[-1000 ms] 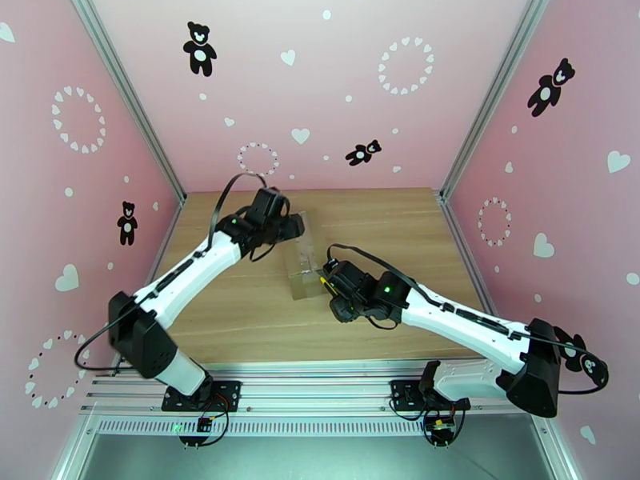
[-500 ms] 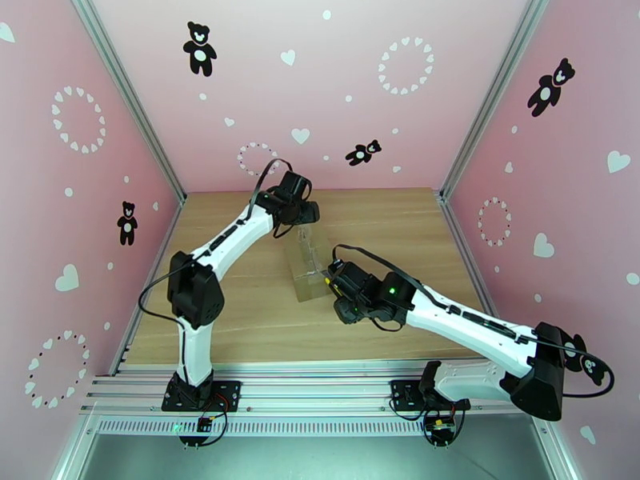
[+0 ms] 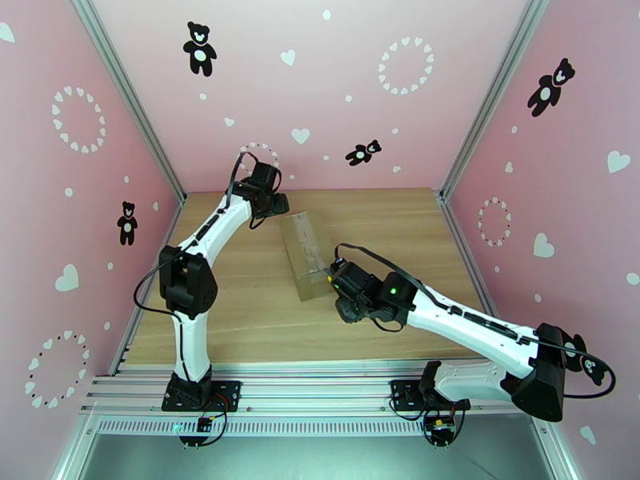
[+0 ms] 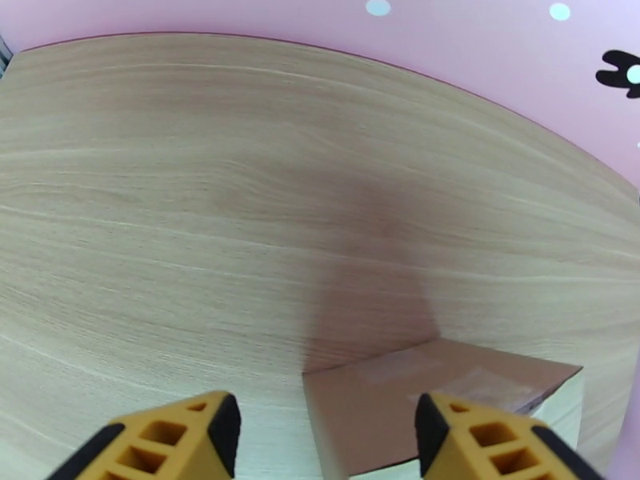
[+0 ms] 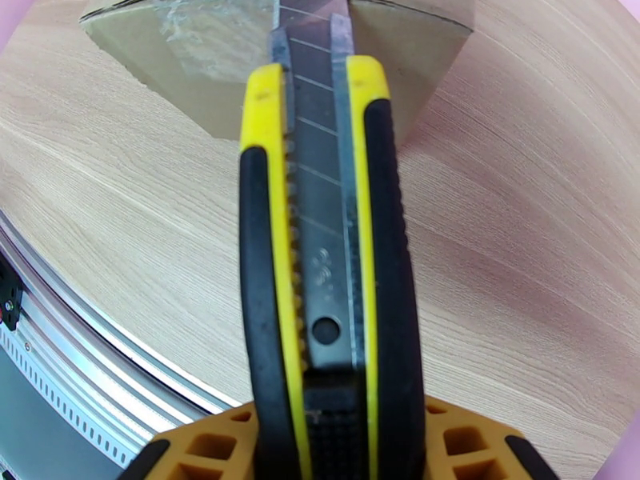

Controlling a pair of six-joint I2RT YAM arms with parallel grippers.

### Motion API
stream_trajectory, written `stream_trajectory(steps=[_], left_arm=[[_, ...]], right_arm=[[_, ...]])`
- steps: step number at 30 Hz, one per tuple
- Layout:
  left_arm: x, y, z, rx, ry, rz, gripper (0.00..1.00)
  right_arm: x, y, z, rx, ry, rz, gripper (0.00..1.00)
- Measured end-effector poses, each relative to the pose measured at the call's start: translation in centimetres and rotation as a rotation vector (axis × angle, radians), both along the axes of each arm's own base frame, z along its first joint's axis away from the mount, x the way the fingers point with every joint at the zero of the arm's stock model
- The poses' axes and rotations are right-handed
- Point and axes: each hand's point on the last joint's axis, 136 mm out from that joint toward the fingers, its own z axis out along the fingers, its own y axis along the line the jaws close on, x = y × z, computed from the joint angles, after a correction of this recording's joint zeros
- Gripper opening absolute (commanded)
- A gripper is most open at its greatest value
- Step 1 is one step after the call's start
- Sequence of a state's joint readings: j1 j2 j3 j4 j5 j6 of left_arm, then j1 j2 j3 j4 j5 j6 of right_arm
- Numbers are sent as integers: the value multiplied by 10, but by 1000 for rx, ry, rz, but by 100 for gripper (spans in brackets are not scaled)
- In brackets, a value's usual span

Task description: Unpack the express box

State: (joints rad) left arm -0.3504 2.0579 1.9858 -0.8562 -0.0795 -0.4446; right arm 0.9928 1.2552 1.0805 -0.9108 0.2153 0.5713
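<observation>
The right gripper point(image 3: 339, 288) is clamped on the black-and-yellow handle of a knife point(image 5: 320, 234). Its blade point(image 5: 314, 90) is run out and points at the near end of the box point(image 3: 306, 250). The tip reaches over the taped top there, but I cannot tell whether it bites.

The left gripper point(image 4: 324, 434) hangs with its jaws wide and nothing between them, above the far end of the box and clear of it, near the table's back edge.

The box lies flat in the middle of the table point(image 3: 240, 306), long axis running from near to far and skewed a little to the left. Shiny tape point(image 5: 216, 30) covers its top seam.

It looks like a small, light carton: stiff at the edges and corners, softer across the flaps, slick where the tape runs. On smooth wood it would probably skid under the blade's push. The bare cardboard sides at the far end seem the best place to pinch or press it down, away from the seam and the blade's path.
</observation>
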Motion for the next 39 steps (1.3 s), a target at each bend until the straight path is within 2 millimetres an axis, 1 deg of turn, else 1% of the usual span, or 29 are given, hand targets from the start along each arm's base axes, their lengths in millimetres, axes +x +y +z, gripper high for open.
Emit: stream_trajectory(steps=[4,11,13,17,20,31,39], left_arm=[[9,-4,-3,10,-7,-19,64],[25,-14,-25,21,10,-64,64],[25,-18,-31,12,24,-87,64],[22,-27,-33,-26,34,-127,64],[21,-31,-40,-48,33,-138,64],[6,-30,-34,-121,-6,-139,62],[-1,-30,-30,-156,-29,-125,62]], right_arm=[[0,0,0,2,0,-3,0],[0,0,0,5,1,-8,0],[0,0,0,8,3,-13,0],[0,1,0,14,4,-22,0],[0,1,0,18,5,-28,0],[-2,-1,-2,9,18,-42,0],[0,-1,-3,-8,27,-53,0]])
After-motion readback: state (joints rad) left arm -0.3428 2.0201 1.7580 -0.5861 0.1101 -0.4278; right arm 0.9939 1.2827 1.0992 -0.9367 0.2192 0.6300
